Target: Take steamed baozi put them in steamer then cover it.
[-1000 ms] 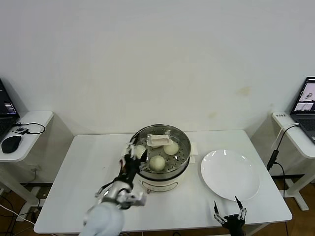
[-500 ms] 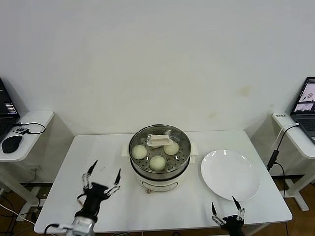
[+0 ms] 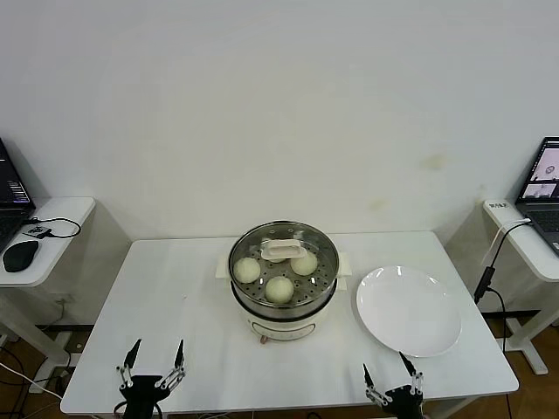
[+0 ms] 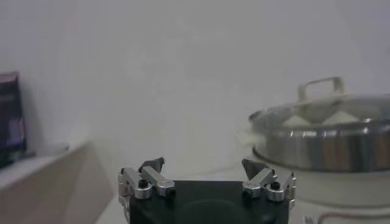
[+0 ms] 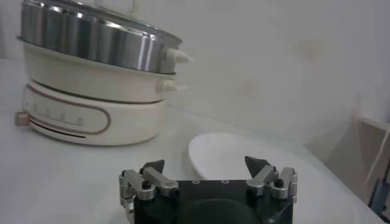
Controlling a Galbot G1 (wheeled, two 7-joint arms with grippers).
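My left end effector (image 3: 154,365) hangs spread wide and empty at the worktop's (image 3: 157,288) near-left edge. The steamer (image 3: 284,284) stands centre, cover (image 3: 284,254) on, steamed baozi (image 3: 279,289) inside. Right, beside the plate (image 3: 409,310), my right end effector (image 3: 387,374) gapes empty.

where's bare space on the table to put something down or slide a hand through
Widest bare patch: the table between its left edge and the steamer. A second strip runs along the near edge, between the open left hand and open right hand. The plate is bare. Crowded: the narrow gap between steamer and plate, and the lidded pot itself.
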